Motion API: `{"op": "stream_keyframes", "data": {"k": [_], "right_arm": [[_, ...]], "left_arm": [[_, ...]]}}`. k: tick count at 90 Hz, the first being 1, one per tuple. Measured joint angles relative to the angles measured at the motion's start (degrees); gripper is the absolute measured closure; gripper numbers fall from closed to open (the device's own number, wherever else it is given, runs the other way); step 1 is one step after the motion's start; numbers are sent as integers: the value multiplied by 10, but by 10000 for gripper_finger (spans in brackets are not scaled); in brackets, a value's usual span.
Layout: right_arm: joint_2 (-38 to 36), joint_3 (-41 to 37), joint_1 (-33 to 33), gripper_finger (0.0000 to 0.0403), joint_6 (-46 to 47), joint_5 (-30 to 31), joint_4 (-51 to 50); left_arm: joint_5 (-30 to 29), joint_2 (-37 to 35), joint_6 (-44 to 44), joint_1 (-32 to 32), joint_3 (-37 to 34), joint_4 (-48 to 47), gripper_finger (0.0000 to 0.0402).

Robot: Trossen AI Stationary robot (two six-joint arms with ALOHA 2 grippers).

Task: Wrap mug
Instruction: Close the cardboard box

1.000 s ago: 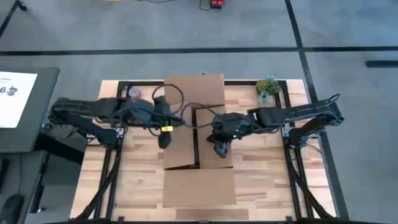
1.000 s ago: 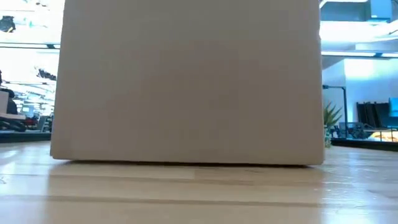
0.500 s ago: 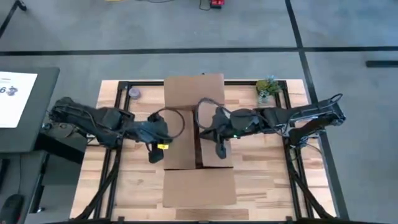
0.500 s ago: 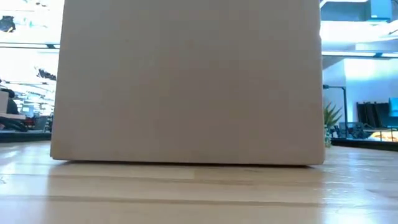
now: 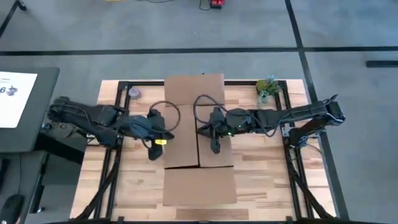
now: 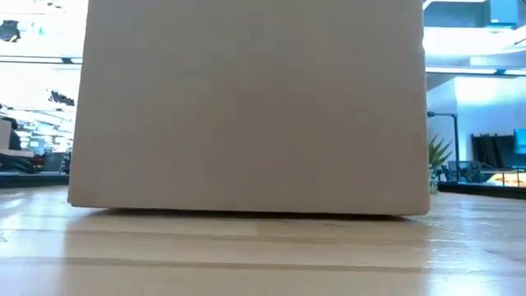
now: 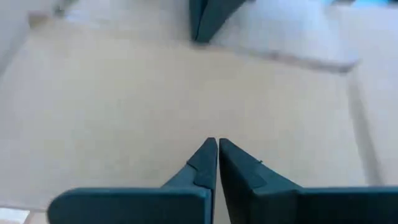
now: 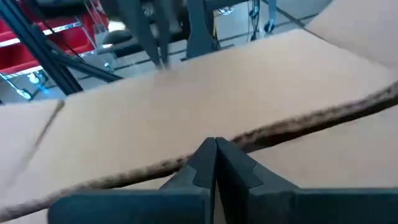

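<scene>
The mug is hidden. A brown cardboard box stands mid-table, and its near side fills the low view. Its left flap and right flap lie folded over the top and meet at a thin seam. The far flap and near flap lie spread outward. My left gripper is shut at the box's left edge, over the left flap. My right gripper is shut over the right flap, close to the seam. My left gripper points its shut fingertips at the left flap's flat face; whether they touch the cardboard I cannot tell. My right gripper rests its shut fingertips on the right flap beside its ragged free edge, slanting down from the table's right. The flap lies flat.
A small potted plant stands at the far right corner and shows in the low view. A small round object lies at the far left. A black frame edges the wooden table.
The box's top has closed: the dark gap between the left and right flaps has narrowed to a thin seam as both flaps came down flat. My left gripper has moved toward the table's left and near edges. My right gripper has shifted a little toward the seam.
</scene>
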Motion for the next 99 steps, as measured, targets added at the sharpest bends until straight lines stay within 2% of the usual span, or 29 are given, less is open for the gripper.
{"op": "stream_keyframes", "data": {"k": [10, 19, 33, 46, 65, 83, 99], "right_arm": [[0, -7, 1, 403, 0, 0, 4], [0, -7, 2, 403, 0, -1, 6], [0, -8, 2, 403, 2, -1, 33], [12, -8, 2, 403, 3, -2, 79], [73, 2, 1, 403, 7, -26, 112], [83, 13, 2, 403, 15, -33, 105], [37, 12, 1, 403, 19, -34, 88]], "left_arm": [[53, -10, -27, -1, 34, -49, 402], [98, -19, -89, -16, 50, -121, 402], [148, -23, -179, -83, 47, -193, 402], [146, -4, -230, -149, 34, -189, 402], [121, 42, -259, -214, 3, -119, 402], [72, 88, -263, -235, 2, -54, 402], [36, 99, -259, -236, 2, 11, 402]]}}
